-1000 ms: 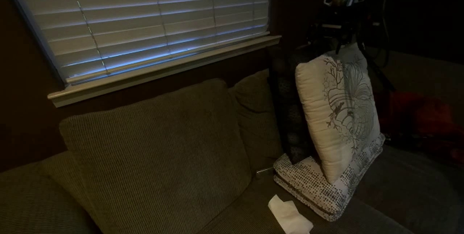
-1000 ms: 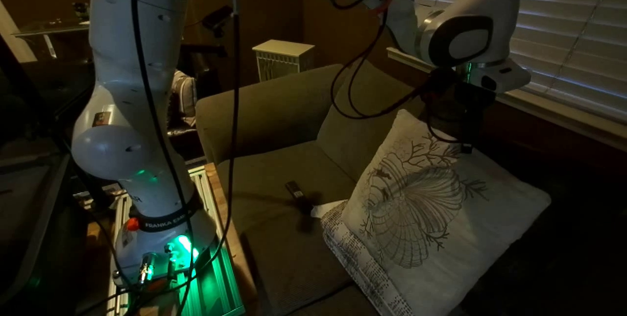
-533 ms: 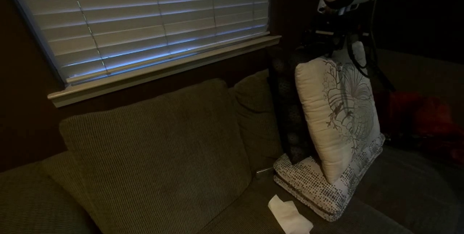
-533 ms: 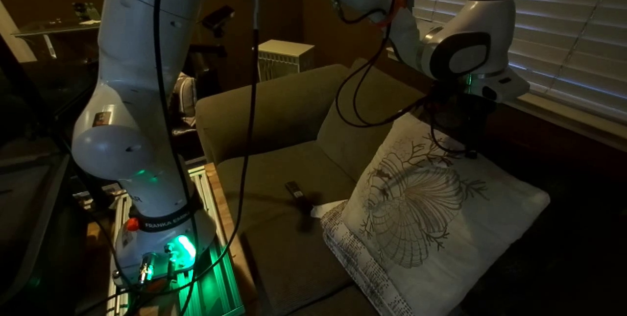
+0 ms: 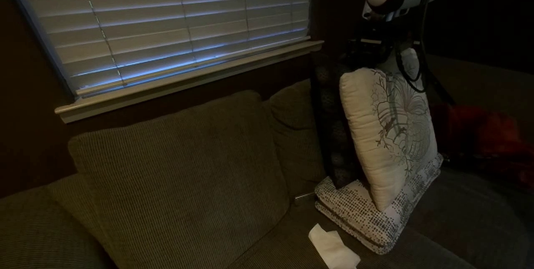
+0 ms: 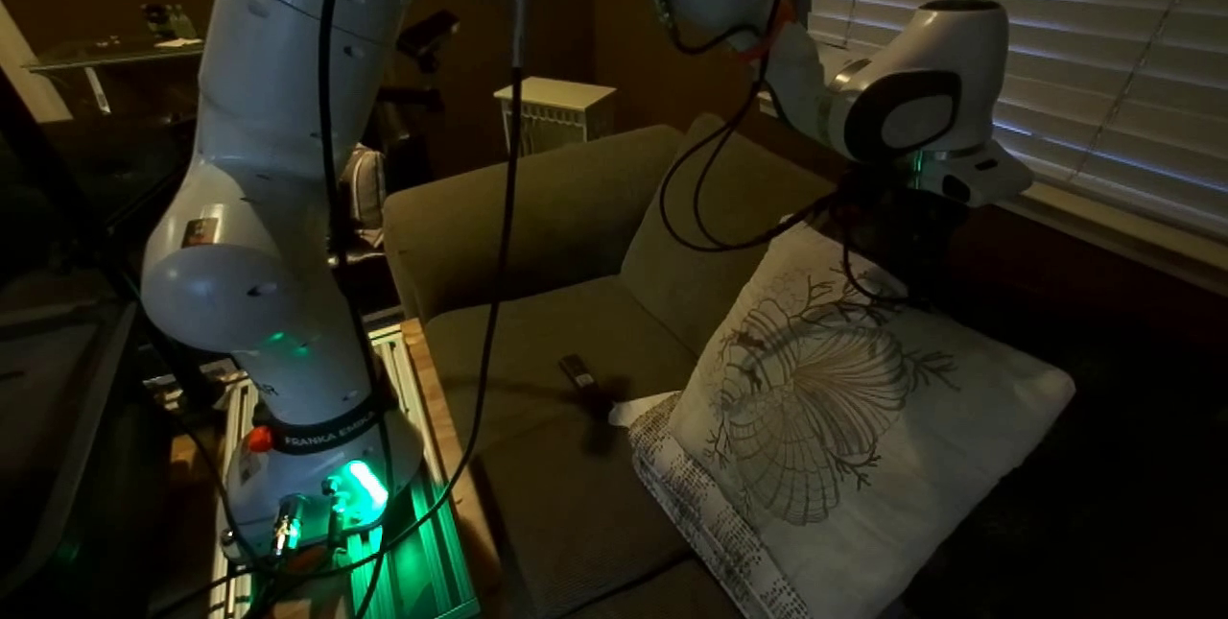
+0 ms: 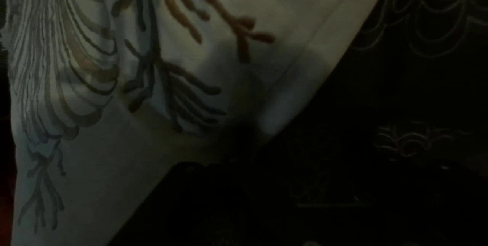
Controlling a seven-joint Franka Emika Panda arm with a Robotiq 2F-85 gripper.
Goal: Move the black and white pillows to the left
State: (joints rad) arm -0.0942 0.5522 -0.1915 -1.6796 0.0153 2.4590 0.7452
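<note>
Currently, the gripper (image 5: 372, 58) hangs at the tops of the white shell-print pillow (image 5: 392, 135) and black patterned pillow (image 5: 331, 123); jaws apart or together, I cannot tell.

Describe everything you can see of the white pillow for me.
The white pillow is square and plump, of soft-looking cream cloth with a puckered side, its face showing a brownish shell-and-coral drawing. It stands tilted, lower edge on the speckled pillow, its back towards the black pillow. The gripper is at its upper edge; darkness hides whether it touches or holds the fabric.
</note>
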